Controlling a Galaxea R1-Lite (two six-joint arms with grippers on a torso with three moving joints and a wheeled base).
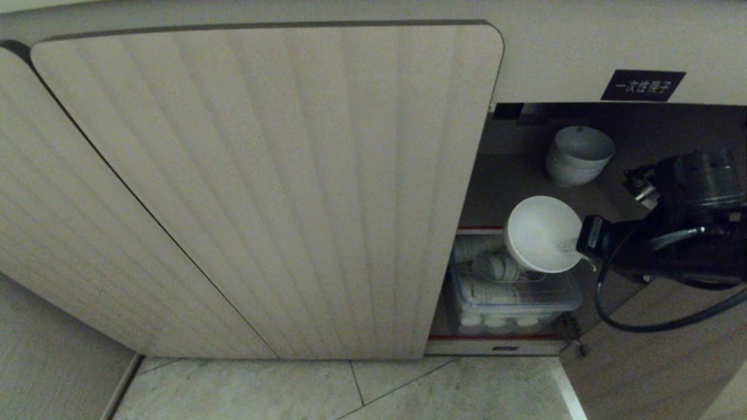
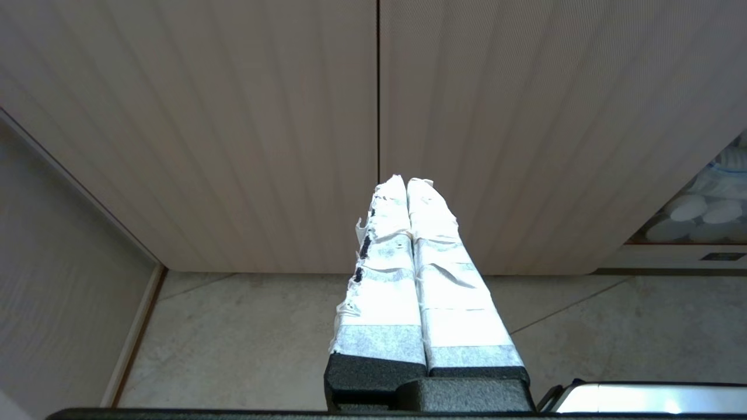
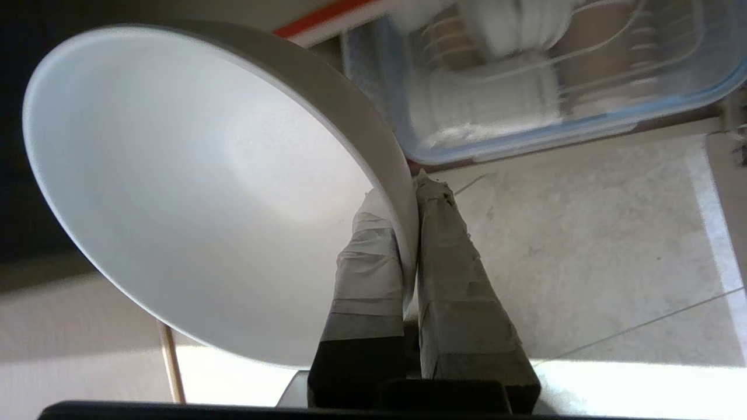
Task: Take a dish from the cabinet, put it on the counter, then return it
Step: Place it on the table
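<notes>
A wide ribbed door (image 1: 262,192) covers most of the cabinet (image 1: 554,52), leaving only the right-hand opening. Inside, a stack of bowls (image 1: 578,154) sits on the upper shelf, and a clear bin (image 1: 513,300) of crockery sits below. The right tool (image 3: 408,192) is clamped on the rim of a plain white bowl (image 1: 543,233) (deep, matte), held tilted before the opening. The left tool (image 2: 407,184), pressed together, hangs by the closed doors.

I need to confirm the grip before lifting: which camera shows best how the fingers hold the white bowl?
The right wrist view: the right gripper is shut on the white bowl, one finger on each side of the rim. The head view shows the white bowl but not the fingertips. The left wrist view misses it.
</notes>
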